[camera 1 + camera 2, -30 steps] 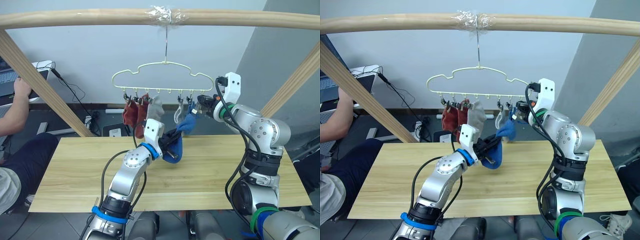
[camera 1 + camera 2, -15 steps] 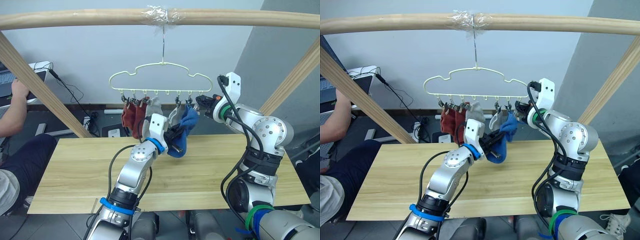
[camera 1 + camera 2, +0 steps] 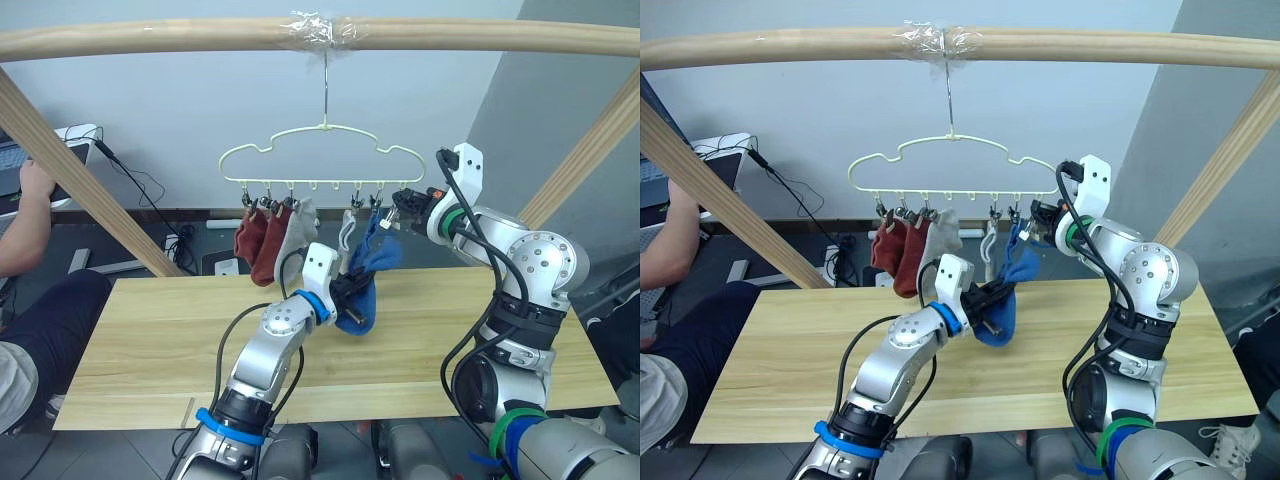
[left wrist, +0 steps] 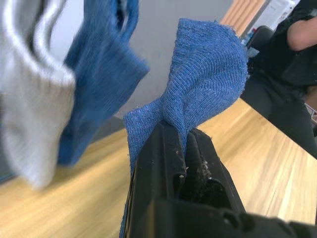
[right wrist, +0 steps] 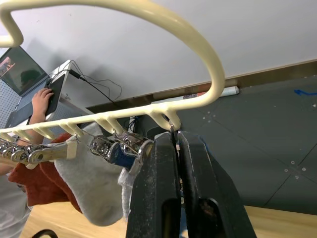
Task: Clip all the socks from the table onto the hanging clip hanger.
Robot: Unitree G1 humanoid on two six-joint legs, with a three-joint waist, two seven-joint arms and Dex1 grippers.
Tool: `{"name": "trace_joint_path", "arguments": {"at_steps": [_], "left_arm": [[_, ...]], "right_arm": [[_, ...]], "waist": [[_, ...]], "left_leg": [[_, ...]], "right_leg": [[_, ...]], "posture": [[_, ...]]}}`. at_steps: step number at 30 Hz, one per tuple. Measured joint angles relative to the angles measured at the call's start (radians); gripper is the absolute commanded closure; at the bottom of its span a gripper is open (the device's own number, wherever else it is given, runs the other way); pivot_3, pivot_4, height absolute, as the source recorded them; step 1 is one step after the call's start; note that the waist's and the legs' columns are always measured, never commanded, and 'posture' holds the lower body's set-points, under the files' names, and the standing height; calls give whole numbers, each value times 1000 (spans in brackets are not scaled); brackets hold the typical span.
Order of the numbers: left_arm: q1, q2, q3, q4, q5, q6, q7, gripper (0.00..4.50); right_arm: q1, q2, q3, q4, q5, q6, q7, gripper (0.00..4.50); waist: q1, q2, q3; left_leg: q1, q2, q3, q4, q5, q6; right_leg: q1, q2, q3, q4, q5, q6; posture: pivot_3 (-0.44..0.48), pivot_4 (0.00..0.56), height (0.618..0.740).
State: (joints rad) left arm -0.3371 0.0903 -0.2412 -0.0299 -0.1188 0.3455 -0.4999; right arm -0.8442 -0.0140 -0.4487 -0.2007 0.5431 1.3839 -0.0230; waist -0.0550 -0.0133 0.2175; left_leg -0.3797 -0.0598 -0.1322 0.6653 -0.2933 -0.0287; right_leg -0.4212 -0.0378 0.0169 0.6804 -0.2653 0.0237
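Above the table (image 3: pixel 150 340), left gripper (image 4: pixel 184 141) is pinching a blue sock (image 4: pixel 203 84) while right gripper (image 5: pixel 174 144) is squeezing the clip hanger (image 3: pixel 320 150)'s end clip (image 5: pixel 172 133).

A pale bluish wall (image 3: pixel 180 90) stood behind, meeting a grey wall (image 3: pixel 560 90) on the right. A thick round wooden beam (image 3: pixel 150 35) ran overhead on slanted wooden struts (image 3: pixel 70 165). The floor (image 5: pixel 277 139) was dark grey. At the left a seated person (image 3: pixel 25 260) reached toward a laptop (image 5: pixel 20 67), with black cables (image 3: pixel 150 190) trailing down.
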Motion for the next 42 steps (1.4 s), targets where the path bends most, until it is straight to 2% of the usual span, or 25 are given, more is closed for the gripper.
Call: {"name": "trace_joint_path", "arguments": {"at_steps": [14, 17, 20, 27, 28, 30, 32, 35, 42], "left_arm": [[-66, -49, 51, 55, -2, -15, 55, 4490], [-65, -49, 50, 54, -2, -15, 53, 4500], [-63, -52, 49, 51, -2, -15, 49, 4500], [-59, -58, 34, 27, -29, -5, 23, 4500], [-58, -59, 31, 23, -39, -1, 14, 4500], [-57, -59, 30, 18, -56, 8, 2, 4500], [-57, -61, 31, 14, -72, 22, -6, 3881], [-57, -76, 36, 5, -105, 47, -13, 3180], [-59, -82, 45, 1, -158, 112, -18, 1017]], "right_arm": [[0, -1, 0, 0, 13, 2, 0, 4500], [0, 4, -3, 0, 20, 5, -3, 3726], [1, 14, -23, 0, 29, 10, -4, 2583], [1, 7, -32, 0, 40, 10, 8, 218], [0, -2, -32, 0, 48, 4, 19, 39], [-1, -24, -31, 0, 60, -12, 34, 39], [-2, -49, -23, 0, 60, -35, 44, 0], [-2, -79, 10, 1, 55, -71, 45, 0], [19, -84, 42, 1, 62, -111, 46, 0]], "waist": [[0, 0, 0], [0, 0, 0], [-1, 0, 0], [-2, 0, 0], [-2, 0, 0], [-2, 0, 0], [-2, 0, 0], [-2, 0, 0], [-3, 0, 0]], "left_leg": [[0, 0, 0, -1, 0, 0], [0, 0, 0, 0, 0, 0], [0, 0, 0, -1, 0, 0], [0, 0, 0, -1, 0, 0], [0, 0, 0, -1, 0, 0], [0, 0, 0, -1, 0, 0], [0, 0, 1, -1, 0, 0], [0, 0, 1, -1, 0, 0], [0, 0, 1, 0, 0, 0]], "right_leg": [[0, 0, 0, 0, 0, 0], [0, 0, 0, 0, 0, 0], [0, 0, 0, 0, 0, 0], [-1, 0, 0, 0, 0, 0], [-1, 0, 0, 0, 0, 0], [-1, 0, 0, 0, 0, 0], [-1, 0, 0, 0, 0, 0], [-1, 0, 0, 0, 0, 0], [-1, 0, 0, 0, 0, 0]], "posture": [[-86, 212, 740], [-86, 209, 740], [-86, 209, 740], [-85, 204, 740], [-88, 198, 740], [-88, 198, 740], [-91, 195, 740], [-91, 195, 740], [-97, 188, 740]]}}
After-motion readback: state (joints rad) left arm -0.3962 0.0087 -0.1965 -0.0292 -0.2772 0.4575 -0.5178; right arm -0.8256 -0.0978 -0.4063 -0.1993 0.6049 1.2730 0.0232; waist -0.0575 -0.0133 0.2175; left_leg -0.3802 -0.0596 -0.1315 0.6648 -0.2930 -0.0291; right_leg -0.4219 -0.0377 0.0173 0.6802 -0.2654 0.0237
